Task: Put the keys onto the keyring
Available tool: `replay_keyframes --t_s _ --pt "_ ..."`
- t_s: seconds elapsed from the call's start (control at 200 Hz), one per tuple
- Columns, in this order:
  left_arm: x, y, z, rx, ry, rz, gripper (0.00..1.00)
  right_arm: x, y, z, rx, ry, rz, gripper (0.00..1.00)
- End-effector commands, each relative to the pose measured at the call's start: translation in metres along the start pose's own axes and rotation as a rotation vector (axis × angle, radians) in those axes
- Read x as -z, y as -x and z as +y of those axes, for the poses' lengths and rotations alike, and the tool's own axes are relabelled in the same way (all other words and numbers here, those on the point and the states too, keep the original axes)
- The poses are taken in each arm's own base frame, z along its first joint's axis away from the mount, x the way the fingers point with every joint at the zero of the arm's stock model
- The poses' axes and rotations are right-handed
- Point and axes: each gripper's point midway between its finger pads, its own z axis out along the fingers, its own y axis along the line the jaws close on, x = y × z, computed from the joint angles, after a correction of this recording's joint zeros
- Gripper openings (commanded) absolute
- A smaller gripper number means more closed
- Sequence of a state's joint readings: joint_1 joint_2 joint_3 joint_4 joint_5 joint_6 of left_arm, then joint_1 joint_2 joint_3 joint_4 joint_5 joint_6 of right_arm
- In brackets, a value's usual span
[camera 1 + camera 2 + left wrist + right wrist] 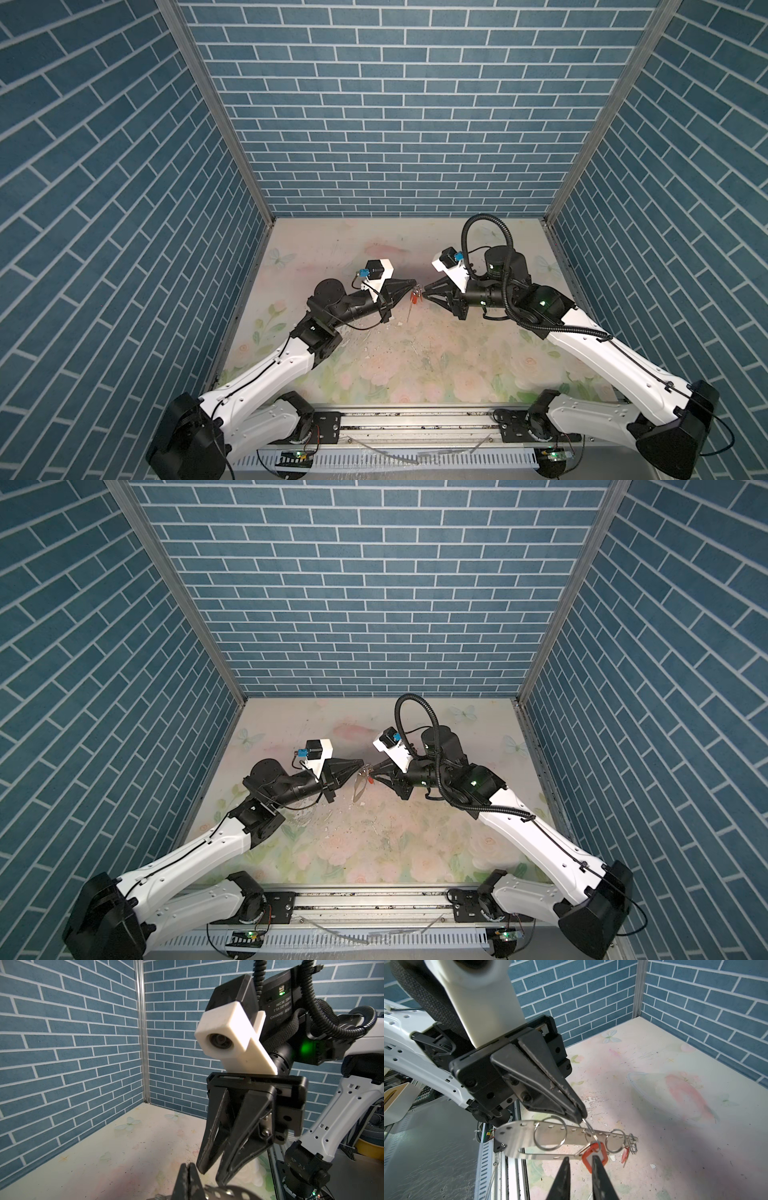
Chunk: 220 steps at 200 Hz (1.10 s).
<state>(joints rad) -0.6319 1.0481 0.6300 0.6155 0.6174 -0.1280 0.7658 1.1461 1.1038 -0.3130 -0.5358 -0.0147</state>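
Metal oval keyring (pixel 517 1136), orange-red tagged keys (pixel 586 1160)

Bright even overhead light, soft shadows, fisheye edges, blurred near foreground.

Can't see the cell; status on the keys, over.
Left gripper shut on keyring, aloft. Right gripper open at a red key tag hanging from it. Second tag hangs further along. Nothing in the way.
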Motion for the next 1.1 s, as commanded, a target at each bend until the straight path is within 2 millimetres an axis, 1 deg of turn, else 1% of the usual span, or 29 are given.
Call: replay_keyframes --t_s 0.0,0.18,0.5,0.685,0.84,1.095 --pt "-0.001 0.025 -0.006 -0.031 -0.038 -0.064 0.0 -0.003 -0.003 -0.005 -0.013 -0.023 -0.002 0.21" --pt "-0.003 0.026 -0.008 -0.024 -0.061 -0.062 0.0 -0.01 -0.004 -0.008 -0.015 -0.015 0.005 0.2" --pt "-0.004 0.024 -0.013 -0.016 -0.098 -0.054 0.0 -0.012 0.001 -0.007 -0.006 0.005 -0.015 0.2" --pt "-0.004 0.026 -0.01 -0.01 -0.096 -0.08 0.0 -0.018 -0.001 -0.002 -0.027 0.049 -0.026 0.12" --pt "-0.004 0.03 -0.009 -0.014 -0.089 -0.107 0.0 -0.022 -0.007 0.002 -0.056 0.081 -0.031 0.09" --pt "-0.004 0.031 -0.003 -0.009 -0.06 -0.128 0.0 -0.026 -0.01 0.011 -0.078 0.14 -0.043 0.0"
